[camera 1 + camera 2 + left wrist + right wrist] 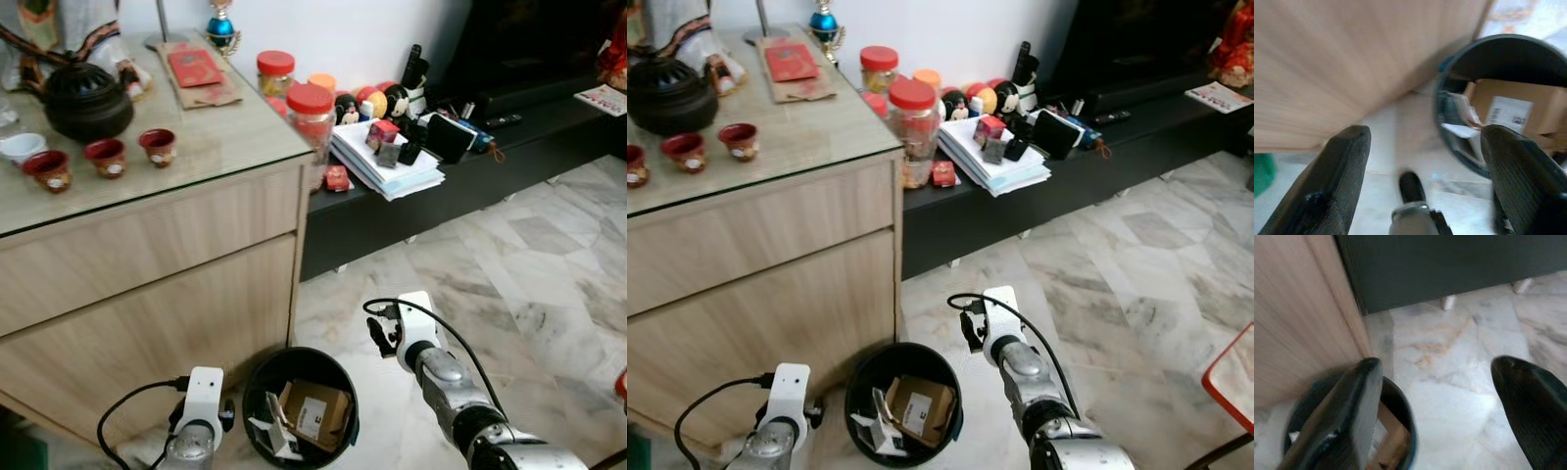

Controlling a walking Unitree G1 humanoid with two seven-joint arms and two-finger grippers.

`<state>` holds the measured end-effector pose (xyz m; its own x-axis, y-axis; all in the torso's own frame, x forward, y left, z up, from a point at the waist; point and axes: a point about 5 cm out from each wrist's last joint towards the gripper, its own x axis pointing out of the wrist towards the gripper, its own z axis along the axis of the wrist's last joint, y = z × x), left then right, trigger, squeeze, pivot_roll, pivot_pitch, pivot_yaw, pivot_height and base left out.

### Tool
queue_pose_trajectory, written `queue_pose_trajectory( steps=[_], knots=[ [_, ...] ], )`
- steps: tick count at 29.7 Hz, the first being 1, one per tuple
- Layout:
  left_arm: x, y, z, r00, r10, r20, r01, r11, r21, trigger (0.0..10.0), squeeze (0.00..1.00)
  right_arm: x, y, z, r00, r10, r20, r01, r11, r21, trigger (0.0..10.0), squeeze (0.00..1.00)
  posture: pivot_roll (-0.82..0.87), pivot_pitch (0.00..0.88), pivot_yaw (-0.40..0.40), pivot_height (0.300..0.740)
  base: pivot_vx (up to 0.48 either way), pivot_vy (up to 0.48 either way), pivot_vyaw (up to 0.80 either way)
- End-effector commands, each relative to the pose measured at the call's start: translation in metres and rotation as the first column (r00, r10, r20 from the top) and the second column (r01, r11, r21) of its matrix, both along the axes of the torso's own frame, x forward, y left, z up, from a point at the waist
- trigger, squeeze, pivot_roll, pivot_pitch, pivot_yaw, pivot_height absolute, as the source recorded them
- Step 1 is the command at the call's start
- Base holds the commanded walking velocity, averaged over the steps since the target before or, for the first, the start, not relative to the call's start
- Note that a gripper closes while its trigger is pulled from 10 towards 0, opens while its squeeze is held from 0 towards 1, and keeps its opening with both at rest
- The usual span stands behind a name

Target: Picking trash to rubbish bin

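A round black rubbish bin stands on the marble floor against the wooden cabinet. Inside it lie a brown cardboard box with a white label and some white paper scraps. My left gripper hangs low just left of the bin, open and holding nothing; the left wrist view looks past its fingers at the bin and the box. My right gripper hovers right of and a little above the bin, open, with bare floor between its fingers. My right arm reaches in from the lower right.
The wooden cabinet has a glass top carrying a black teapot and small red cups. A low black bench behind holds papers, toys and remotes. Open marble floor lies to the right.
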<state>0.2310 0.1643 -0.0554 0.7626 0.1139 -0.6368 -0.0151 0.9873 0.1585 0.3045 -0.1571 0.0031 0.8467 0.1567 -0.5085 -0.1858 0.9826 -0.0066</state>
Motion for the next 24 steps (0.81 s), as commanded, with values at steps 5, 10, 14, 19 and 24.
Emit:
queue_pose_trajectory(
  steps=[5,10,14,19,24],
  knots=[
    [-0.0057,0.0032,-0.0042,0.999,-0.003,-0.035,0.004,1.000,0.022,10.0,0.00,0.0025,0.0002,0.0026,1.000,-0.010,0.011,0.010,1.000,0.013,10.0,0.00,-0.08,0.067,-0.121,0.740,0.000,-0.465,0.00],
    [-0.0059,0.0033,-0.0043,0.999,0.000,-0.034,0.001,1.000,0.021,10.0,0.00,0.0024,0.0000,0.0025,1.000,-0.012,0.011,0.012,1.000,0.013,10.0,0.00,-0.08,0.067,-0.121,0.740,0.000,-0.463,0.00],
    [-0.0056,0.0029,-0.0042,0.999,0.004,-0.034,-0.004,1.000,0.013,10.0,0.00,0.0019,-0.0017,0.0021,1.000,-0.017,0.008,0.017,1.000,0.011,10.0,0.00,-0.08,0.064,-0.122,0.740,0.000,-0.231,0.00],
    [-0.0059,0.0018,-0.0042,1.000,0.011,-0.029,-0.011,1.000,-0.001,10.0,0.00,0.0011,-0.0036,0.0014,1.000,-0.025,0.006,0.025,1.000,0.012,10.0,0.00,-0.09,0.065,-0.121,0.740,0.000,0.000,0.00],
    [-0.0086,0.0017,-0.0060,0.999,0.011,-0.038,-0.011,1.000,-0.002,10.0,0.00,0.0005,-0.0061,0.0009,0.999,-0.038,0.005,0.038,0.999,0.014,10.0,0.00,-0.09,0.066,-0.120,0.740,0.000,0.000,0.00]
  ],
)
